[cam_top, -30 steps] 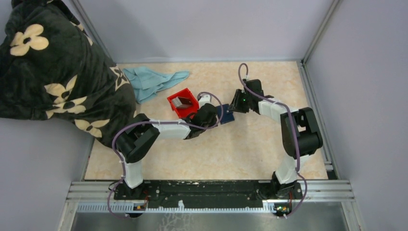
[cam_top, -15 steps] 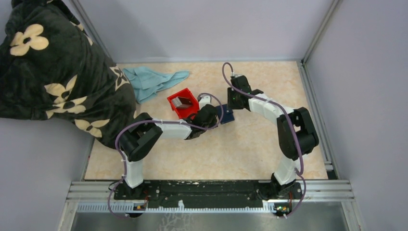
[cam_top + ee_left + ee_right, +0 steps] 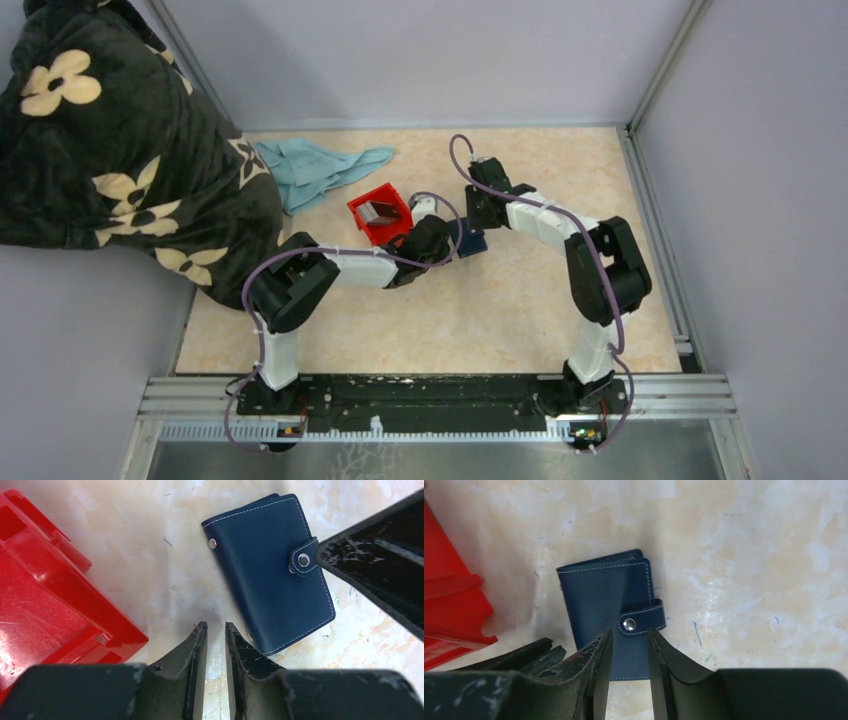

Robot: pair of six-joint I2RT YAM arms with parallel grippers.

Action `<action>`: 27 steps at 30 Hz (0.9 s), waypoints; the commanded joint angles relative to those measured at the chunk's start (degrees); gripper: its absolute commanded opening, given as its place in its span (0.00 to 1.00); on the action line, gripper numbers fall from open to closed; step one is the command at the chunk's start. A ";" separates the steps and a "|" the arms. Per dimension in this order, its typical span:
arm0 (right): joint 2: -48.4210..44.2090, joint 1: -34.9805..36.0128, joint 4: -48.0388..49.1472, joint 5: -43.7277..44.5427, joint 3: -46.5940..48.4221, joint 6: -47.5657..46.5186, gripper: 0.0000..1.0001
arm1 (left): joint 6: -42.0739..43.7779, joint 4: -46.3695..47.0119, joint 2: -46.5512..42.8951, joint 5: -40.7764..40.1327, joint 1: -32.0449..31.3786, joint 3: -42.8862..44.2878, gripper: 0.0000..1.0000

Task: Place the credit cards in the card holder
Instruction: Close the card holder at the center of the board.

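Observation:
The card holder (image 3: 473, 240) is a navy wallet lying snapped closed on the table, also seen in the left wrist view (image 3: 270, 575) and the right wrist view (image 3: 609, 600). The credit cards (image 3: 377, 211) show as greyish cards inside the red bin. My left gripper (image 3: 214, 626) (image 3: 445, 243) is low at the wallet's near-left corner, its jaws a narrow slit apart with nothing between them. My right gripper (image 3: 629, 632) (image 3: 483, 213) hovers over the wallet's snap tab (image 3: 640, 620), slightly open and empty. Its finger (image 3: 380, 565) reaches in beside the tab.
The red bin (image 3: 400, 195) (image 3: 50, 605) (image 3: 449, 605) stands just left of the wallet, close to my left gripper. A teal cloth (image 3: 315, 170) lies at the back left, and a dark flowered blanket (image 3: 110, 150) hangs over the left wall.
My right gripper has turned a little, ending over the wallet's tab side. The left gripper, the wallet and the bin have stayed put.

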 commanded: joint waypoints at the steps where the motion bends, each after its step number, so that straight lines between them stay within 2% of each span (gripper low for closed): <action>1: 1.89 2.16 -0.52 2.41 4.75 -2.05 0.33 | -0.82 2.27 0.71 1.01 0.32 -0.72 0.27; 6: 3.72 3.21 -2.31 3.64 6.47 -2.62 0.33 | -1.00 2.96 0.77 1.44 0.62 -1.15 0.26; 22: 8.94 6.99 -6.57 15.50 10.39 -4.33 0.34 | -2.15 5.92 0.31 3.00 1.42 -4.23 0.26; 27: 10.12 7.84 -8.31 19.15 11.26 -4.54 0.30 | -2.24 6.50 0.15 3.26 1.68 -4.74 0.26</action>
